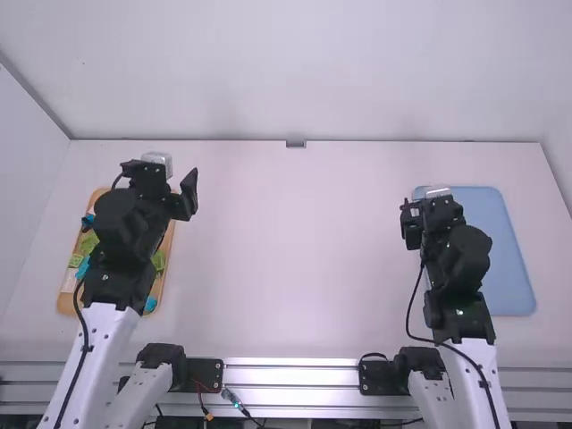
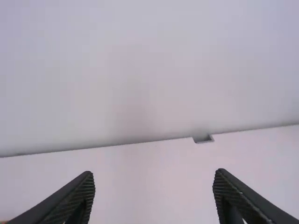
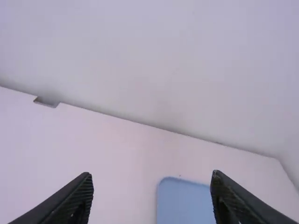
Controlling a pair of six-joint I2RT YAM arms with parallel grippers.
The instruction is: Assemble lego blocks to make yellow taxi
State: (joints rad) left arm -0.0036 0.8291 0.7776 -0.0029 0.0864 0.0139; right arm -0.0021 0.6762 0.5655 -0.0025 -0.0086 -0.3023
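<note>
Nearest to the camera are the white links of the two arms, the left arm (image 1: 82, 366) and the right arm (image 1: 469, 384), beside the metal rails (image 1: 290, 377) at the near edge of the surface (image 1: 286, 259). The left claw (image 1: 162, 179) is above the far part of the wooden tray (image 1: 66, 304), and its two fingers stand wide apart. In this tray lie the blocks (image 1: 159, 261), some green, some blue, and one pale piece (image 1: 70, 281); the left arm covers a part of them, so I cannot tell how many they are. The right claw (image 1: 433, 213) is also wide, and it is over the left side of the blue tray (image 1: 509, 259), near the far end. A black cable (image 1: 414, 299) hangs in a curve along the right arm. At the far edge of the surface, near its middle, there is a small notch (image 1: 296, 144).
</note>
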